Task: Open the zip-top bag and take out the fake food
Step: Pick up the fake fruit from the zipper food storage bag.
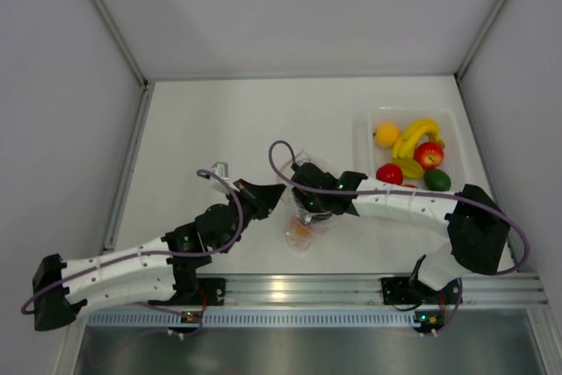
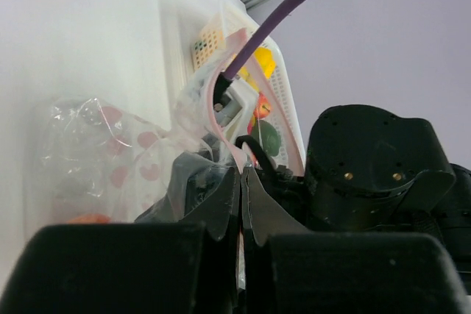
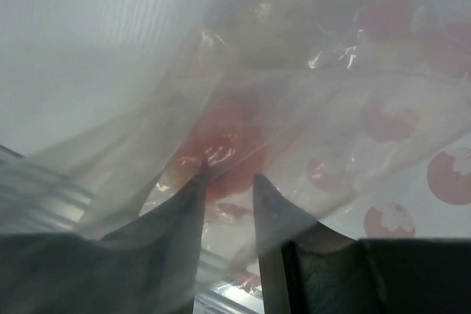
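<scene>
Clear crinkly plastic w/ red dots: zip-top bag [image 1: 312, 238], near-centre on the table [image 1: 219, 129], betw. both arms. The left gripper [image 2: 241, 182] is fully closed, pinching the bag's zip edge, prob. to anchor one lip. The right gripper [image 3: 227, 183] has jaws part-open; film drapes over the tips, nothing clamped, prob. reaching into the bag for the food piece. One orange-red piece [image 1: 299, 231] sits inside the bag; the other fake food [image 1: 413, 148] fills a rigid tray [image 1: 361, 142], far right. Surface: matte white, metal rail [image 1: 290, 288] along near edge. Room: plain pale wall panels [image 1: 290, 6] on three sides.
</scene>
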Controlling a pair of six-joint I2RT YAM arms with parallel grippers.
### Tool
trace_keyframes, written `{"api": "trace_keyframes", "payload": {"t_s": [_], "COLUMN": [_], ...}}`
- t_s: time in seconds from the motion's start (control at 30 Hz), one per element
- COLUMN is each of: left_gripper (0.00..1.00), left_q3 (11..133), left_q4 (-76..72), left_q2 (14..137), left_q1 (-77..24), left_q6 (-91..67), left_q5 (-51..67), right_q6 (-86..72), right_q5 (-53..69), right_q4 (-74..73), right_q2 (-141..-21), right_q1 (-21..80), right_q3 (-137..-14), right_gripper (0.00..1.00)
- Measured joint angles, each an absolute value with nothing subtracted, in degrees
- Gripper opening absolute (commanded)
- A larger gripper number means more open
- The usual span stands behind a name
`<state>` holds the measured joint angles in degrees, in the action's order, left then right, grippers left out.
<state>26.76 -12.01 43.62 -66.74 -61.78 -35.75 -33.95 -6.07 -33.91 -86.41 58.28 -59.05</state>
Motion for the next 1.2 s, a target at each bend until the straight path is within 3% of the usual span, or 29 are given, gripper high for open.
{"api": "trace_keyframes", "payload": {"t_s": [0.47,0.67,0.93,1.2], "left_gripper": [0.00,0.00,0.00,0.00], "left_q3": [26.6,26.0,25.3,24.9], "left_q4": [-10.8,-10.0,-9.8,-9.6], "left_q2": [42.1,41.6,40.4,40.3], "left_q1": [-66.7,-66.7,-66.7,-66.7], "left_q6": [-61.4,-61.5,-61.5,-61.5], "left_q5": [-38.5,-39.8,-40.1,-40.5], "right_q6": [-34.8,-34.8,-35.1,-35.0], "right_q5": [-7.0,-4.2,1.7,6.2], "right_q4": [-33.1,-29.6,-24.8,-22.3], "right_q2": [-90.3,-91.1,-91.4,-94.0], "right_q1": [62.8,63.5,63.7,64.5], "right_q3": [-62.0,-61.7,-60.2,-60.9], "right_gripper": [0.40,0.44,0.40,0.45]}}
